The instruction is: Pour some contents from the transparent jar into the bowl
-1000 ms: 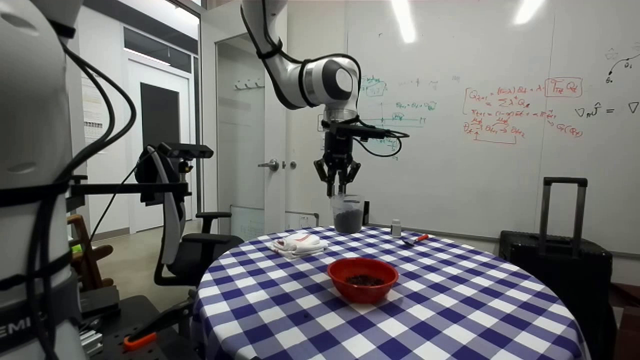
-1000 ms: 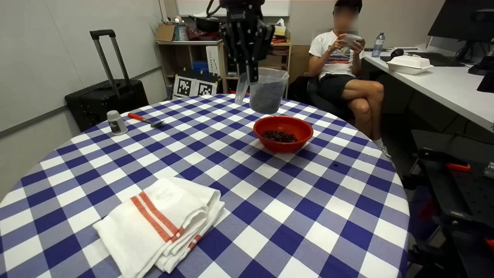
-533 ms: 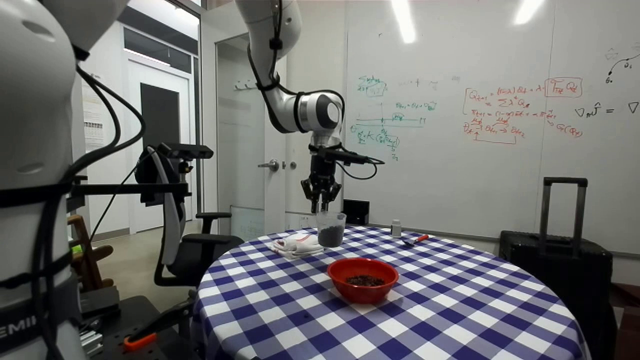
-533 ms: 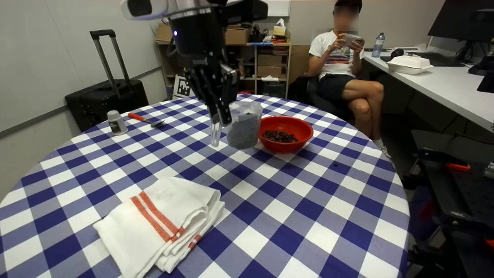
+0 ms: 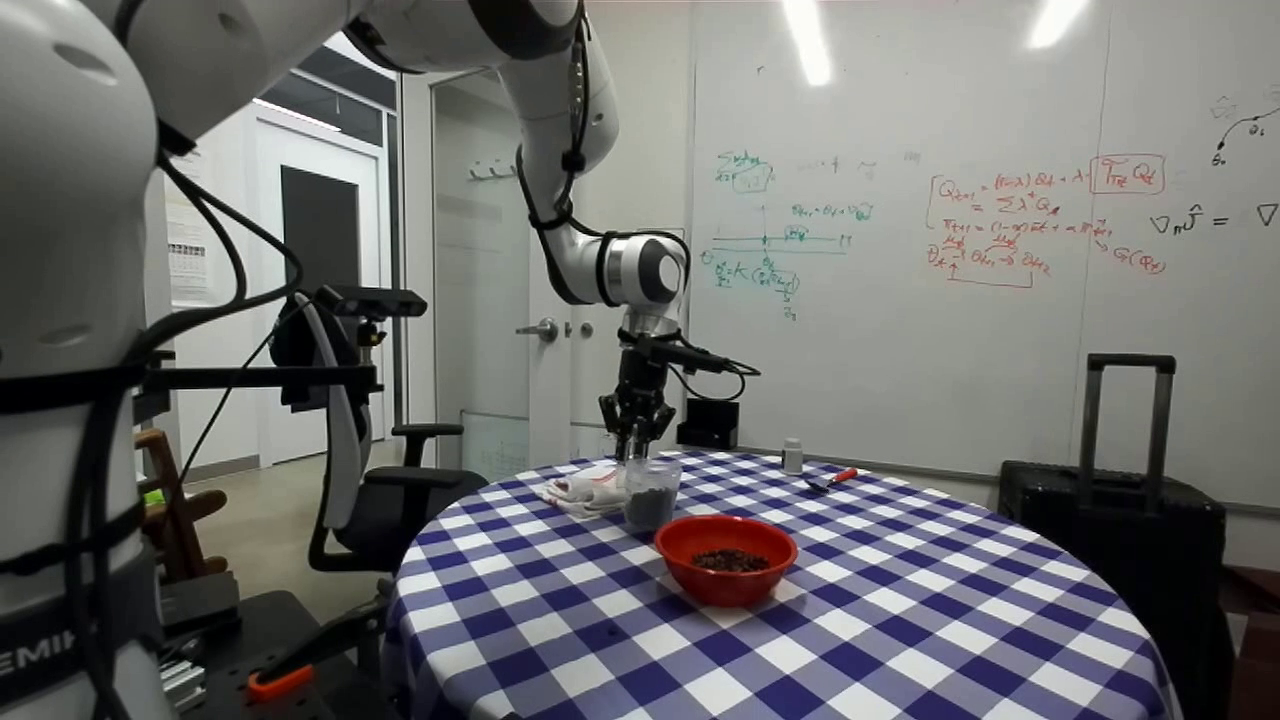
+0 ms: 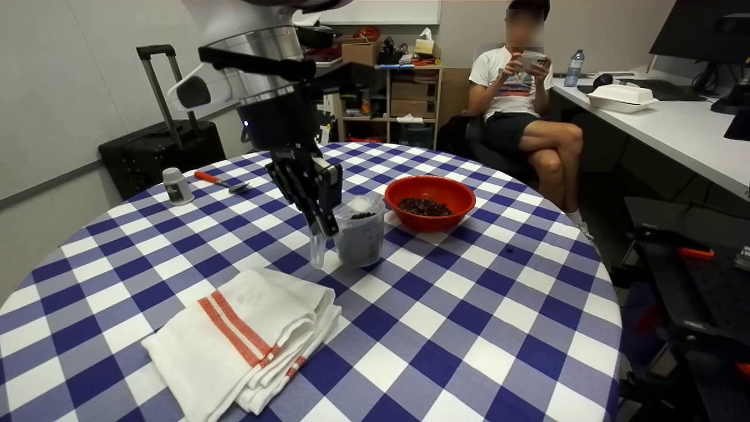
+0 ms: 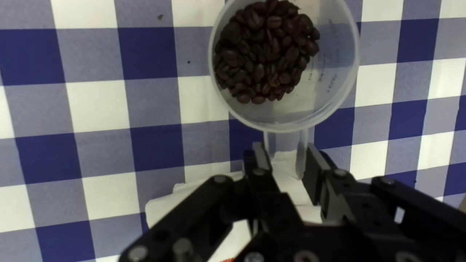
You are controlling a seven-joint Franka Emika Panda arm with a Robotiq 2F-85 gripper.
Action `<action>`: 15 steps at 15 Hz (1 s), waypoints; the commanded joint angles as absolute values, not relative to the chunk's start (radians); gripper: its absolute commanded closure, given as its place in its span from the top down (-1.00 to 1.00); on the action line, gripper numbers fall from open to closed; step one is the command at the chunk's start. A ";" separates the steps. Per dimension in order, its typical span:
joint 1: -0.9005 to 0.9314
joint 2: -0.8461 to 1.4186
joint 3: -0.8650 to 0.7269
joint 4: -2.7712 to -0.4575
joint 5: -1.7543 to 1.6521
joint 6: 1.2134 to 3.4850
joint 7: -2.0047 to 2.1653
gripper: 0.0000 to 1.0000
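Transparent jar (image 6: 360, 239), mouth up and its long axis close to vertical, is near the bowl (image 6: 430, 223) but apart from it, on the side toward the folded cloth (image 6: 243, 334). Dark beans (image 7: 265, 54) lie inside it, spread across the width of its base. Its handle (image 7: 301, 154) points away from the bowl, and my claw (image 7: 285, 154) grips there, drawn in to the handle's width and, so far as the wrist view shows, pressing on it from both sides. So the jar lies between my claw and the bowl. Whether its base touches the bench (image 6: 457, 351) I can't make out.

Similar dark beans lie in the bowl, so I judge the pour done and setting the jar down to be the step in hand. I would lower until the base bears, loosen, then back off upward or away from the bowl; a sideways drag on the handle could topple the jar.

Well apart from the bowl are a spoon (image 6: 220, 183) and a small shaker (image 6: 177, 187), neither likely to hinder me.
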State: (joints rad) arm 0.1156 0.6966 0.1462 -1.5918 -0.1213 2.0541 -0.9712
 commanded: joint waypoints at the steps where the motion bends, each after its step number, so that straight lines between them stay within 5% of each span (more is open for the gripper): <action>1: 0.124 0.749 0.149 -1.513 -0.133 2.019 -0.920 -0.87; 3: 0.126 0.761 0.148 -1.501 -0.135 2.018 -0.899 -0.82; 4: 0.129 0.766 0.145 -1.496 -0.138 2.013 -0.881 0.04; 5: 0.124 0.769 0.150 -1.494 -0.134 2.013 -0.879 0.06; 11: 0.086 0.665 0.170 -1.571 -0.106 2.039 -0.880 0.90; 15: 0.058 0.528 0.149 -1.664 -0.049 2.040 -0.735 1.00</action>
State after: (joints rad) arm 0.0846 0.6516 0.1534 -1.5620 -0.0923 2.0537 -0.8364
